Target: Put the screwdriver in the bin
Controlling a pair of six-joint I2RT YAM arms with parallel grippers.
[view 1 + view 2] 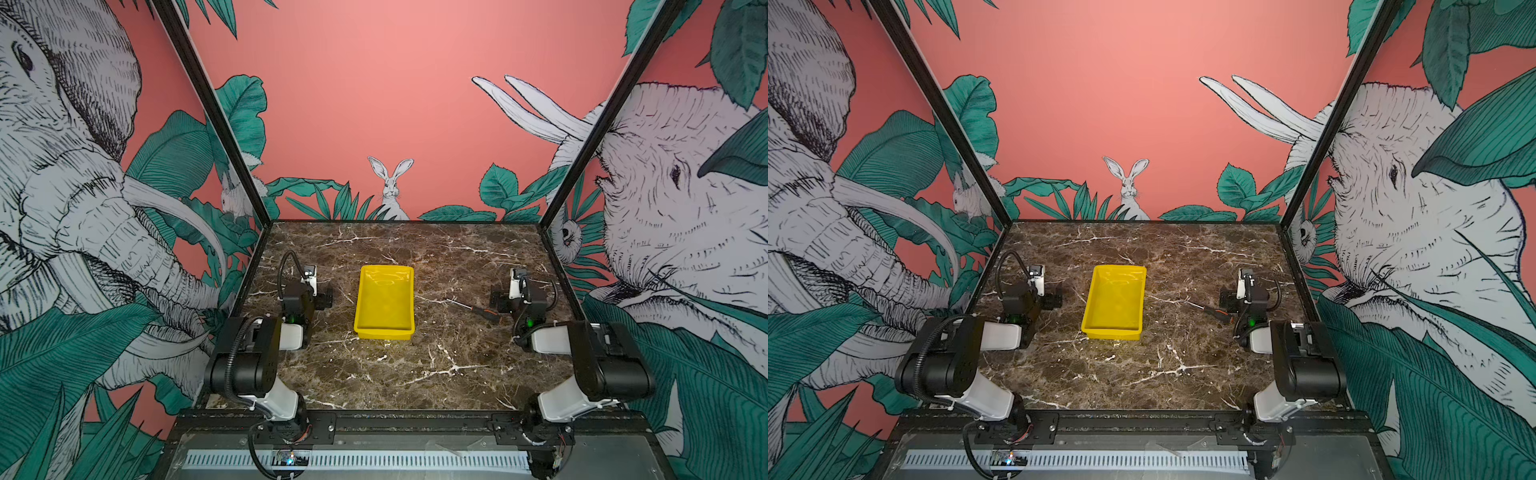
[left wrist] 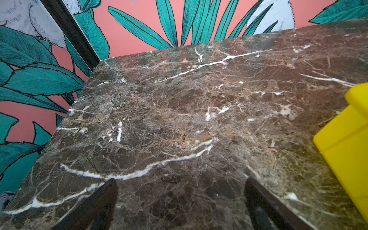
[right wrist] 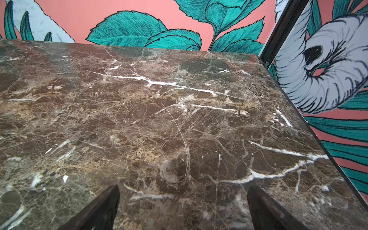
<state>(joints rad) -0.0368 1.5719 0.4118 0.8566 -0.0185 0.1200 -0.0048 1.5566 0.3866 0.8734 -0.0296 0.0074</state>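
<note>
The yellow bin (image 1: 384, 303) (image 1: 1113, 303) stands on the marble table's middle, and nothing shows inside it. The screwdriver (image 1: 478, 309) (image 1: 1212, 311) lies flat on the table to the right of the bin, its thin shaft pointing toward the bin. Its black and orange handle ends close beside my right gripper (image 1: 517, 297) (image 1: 1246, 299). That gripper (image 3: 183, 187) is open over bare marble, and the screwdriver is out of the right wrist view. My left gripper (image 1: 307, 295) (image 1: 1038, 297) (image 2: 181, 181) is open too, left of the bin (image 2: 346, 151).
The brown marble table (image 1: 415, 374) is walled by printed panels at the back and both sides, with black frame posts (image 1: 582, 153) at the far corners. Both arms are folded low near the table's left and right edges.
</note>
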